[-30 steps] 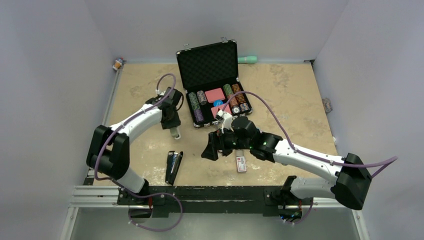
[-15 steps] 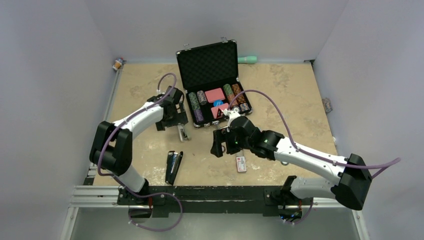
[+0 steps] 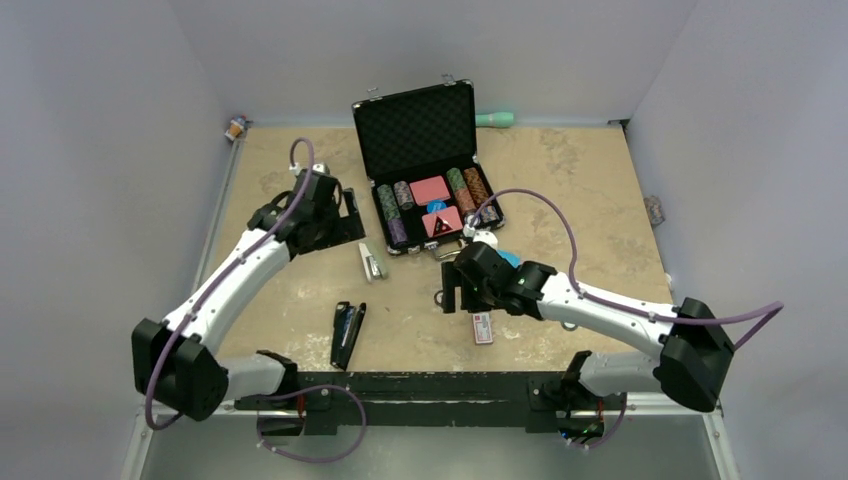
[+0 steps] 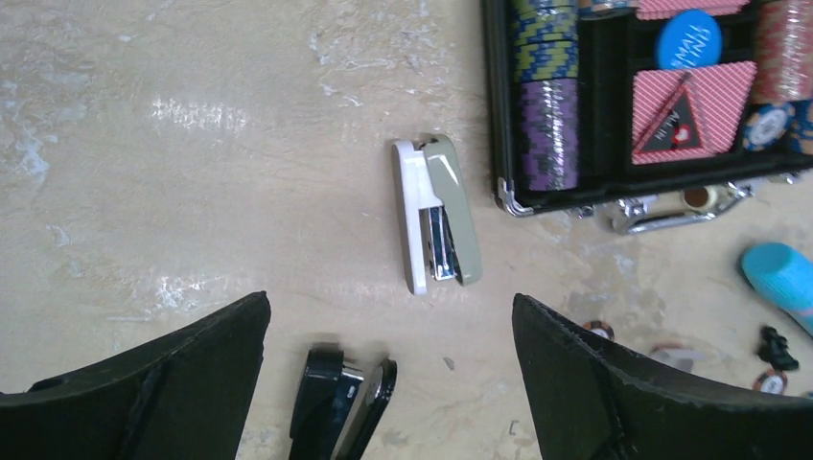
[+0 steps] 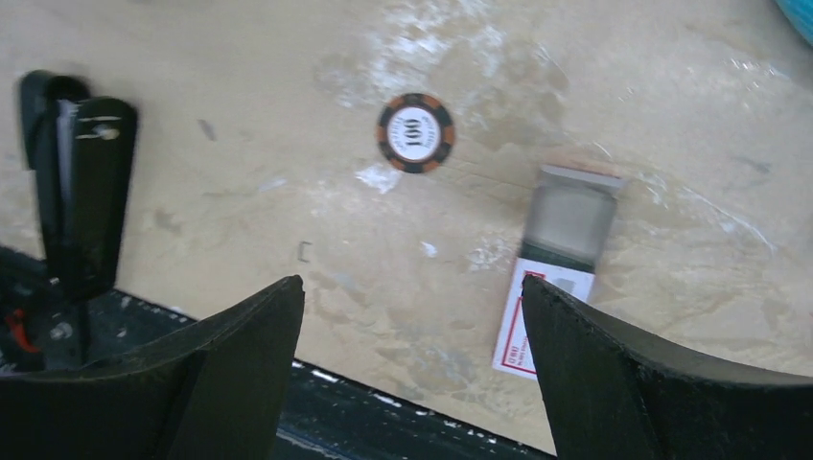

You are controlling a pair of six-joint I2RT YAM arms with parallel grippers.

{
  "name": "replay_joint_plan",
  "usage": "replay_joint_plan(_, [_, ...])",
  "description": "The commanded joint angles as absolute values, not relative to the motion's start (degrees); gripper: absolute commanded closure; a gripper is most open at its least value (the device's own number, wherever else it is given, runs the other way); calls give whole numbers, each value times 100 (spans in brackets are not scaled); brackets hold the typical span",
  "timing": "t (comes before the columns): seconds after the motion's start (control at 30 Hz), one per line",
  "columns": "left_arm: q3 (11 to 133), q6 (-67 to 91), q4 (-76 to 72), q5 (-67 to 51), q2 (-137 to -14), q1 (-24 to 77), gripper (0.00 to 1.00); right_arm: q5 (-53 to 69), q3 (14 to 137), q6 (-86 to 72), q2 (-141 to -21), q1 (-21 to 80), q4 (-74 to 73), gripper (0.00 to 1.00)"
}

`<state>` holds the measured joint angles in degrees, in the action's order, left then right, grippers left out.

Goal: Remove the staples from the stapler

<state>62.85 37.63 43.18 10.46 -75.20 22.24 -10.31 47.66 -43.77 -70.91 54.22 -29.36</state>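
Left end effector (image 4: 388,299) is hovering with its fingers spread wide, gripping nothing. The black stapler (image 4: 343,402) is lying on the desk (image 4: 192,144) between those fingers, low in the wrist view, and a small grey-and-white stapler (image 4: 438,213) is lying just ahead. Right end effector (image 5: 410,283) is likewise gaping wide and empty. The black stapler is lying beyond its left finger, a poker chip (image 5: 415,132) is ahead, and a red-and-white box (image 5: 556,268) is near its right finger.

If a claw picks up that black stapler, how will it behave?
The black stapler looks rigid, but its halves sit splayed, so lifting one may let the other swing. Its glossy shell might slip. Being flat, it probably won't roll.
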Motion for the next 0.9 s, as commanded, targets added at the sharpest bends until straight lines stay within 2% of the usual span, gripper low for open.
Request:
replay_joint_plan(0.0, [6092,3421,4579,643,-6772,2188,0,-1573,4534,-4945,-7225,5403,-3246,14])
replay_joint_plan(0.33, [6243,2707,5415,200,-5768,2192,0,-1439,4272,-4946,-7590,5400,-3152,16])
replay_joint_plan(0.47, [5800,2505,5214,359,-5375,2189,0,-1440,4265,-5002,-7707,5414,-3221,17])
replay_joint_plan(0.87, [5776,2417,5370,327,-5368,2188,0,-1375,4342,-5304,-7629,5519,-3627,22])
